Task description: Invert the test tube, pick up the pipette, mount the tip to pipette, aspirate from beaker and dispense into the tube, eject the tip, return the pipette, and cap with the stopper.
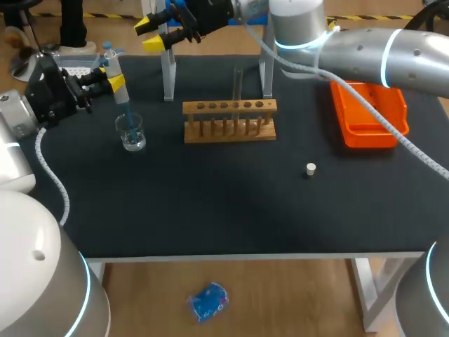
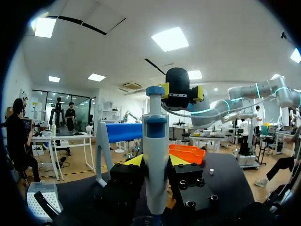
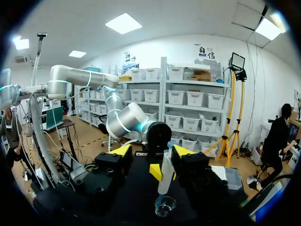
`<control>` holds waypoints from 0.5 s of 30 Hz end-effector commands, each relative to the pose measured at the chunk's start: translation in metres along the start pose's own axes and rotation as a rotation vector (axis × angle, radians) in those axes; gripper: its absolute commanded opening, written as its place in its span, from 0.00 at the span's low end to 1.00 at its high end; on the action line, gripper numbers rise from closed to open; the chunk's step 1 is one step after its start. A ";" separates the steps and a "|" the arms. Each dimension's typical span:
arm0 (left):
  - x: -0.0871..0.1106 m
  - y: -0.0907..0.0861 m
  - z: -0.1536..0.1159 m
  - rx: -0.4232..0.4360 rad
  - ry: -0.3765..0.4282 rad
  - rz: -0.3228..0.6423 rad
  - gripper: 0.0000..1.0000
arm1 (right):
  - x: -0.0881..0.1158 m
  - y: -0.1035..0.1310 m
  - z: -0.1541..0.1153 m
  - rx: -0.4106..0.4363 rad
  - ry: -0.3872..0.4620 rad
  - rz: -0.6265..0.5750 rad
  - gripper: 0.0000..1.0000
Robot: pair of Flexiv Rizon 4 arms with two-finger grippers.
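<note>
Now the left end effector [image 1: 114,81] is clamped on the pipette [image 1: 110,64], with one yellow finger on each side of it. The pipette stands up straight over the little glass beaker [image 1: 131,132]. Its blue tip [image 1: 127,112] goes down into the beaker. The beaker sits on the black worktop [image 1: 210,203], near the left side.

The right end effector [image 1: 149,35] is up in the air at the back. Its fingers are apart and nothing is between them. It points toward the pipette.

The wooden rack [image 1: 229,121] stands in the middle of the worktop. The test tube [image 1: 237,84] stands up in it. The small white stopper [image 1: 311,168] lies alone on the worktop, well apart from the rack. The orange tray [image 1: 368,116] is at the right side.
</note>
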State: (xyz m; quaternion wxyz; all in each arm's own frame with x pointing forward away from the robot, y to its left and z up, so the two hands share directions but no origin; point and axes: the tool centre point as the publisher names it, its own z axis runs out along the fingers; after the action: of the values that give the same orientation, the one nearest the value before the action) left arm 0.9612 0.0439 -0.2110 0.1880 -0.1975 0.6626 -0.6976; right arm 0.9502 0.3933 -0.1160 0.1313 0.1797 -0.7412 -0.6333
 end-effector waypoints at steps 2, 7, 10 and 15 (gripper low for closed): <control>0.001 0.000 0.000 0.001 -0.004 0.002 0.00 | -0.017 0.013 0.011 0.021 0.165 0.000 0.00; 0.001 0.000 0.000 0.001 -0.004 0.002 0.00 | -0.017 0.013 0.011 0.021 0.165 0.000 0.00; 0.001 0.000 0.000 0.001 -0.004 0.002 0.00 | -0.017 0.013 0.011 0.021 0.165 0.000 0.00; 0.001 0.000 0.000 0.001 -0.004 0.002 0.00 | -0.017 0.013 0.011 0.021 0.165 0.000 0.00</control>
State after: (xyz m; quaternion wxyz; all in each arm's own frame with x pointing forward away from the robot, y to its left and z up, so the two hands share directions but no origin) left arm 0.9612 0.0439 -0.2110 0.1880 -0.1976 0.6626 -0.6975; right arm 0.9542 0.4110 -0.1041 0.1587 0.2062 -0.7417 -0.6182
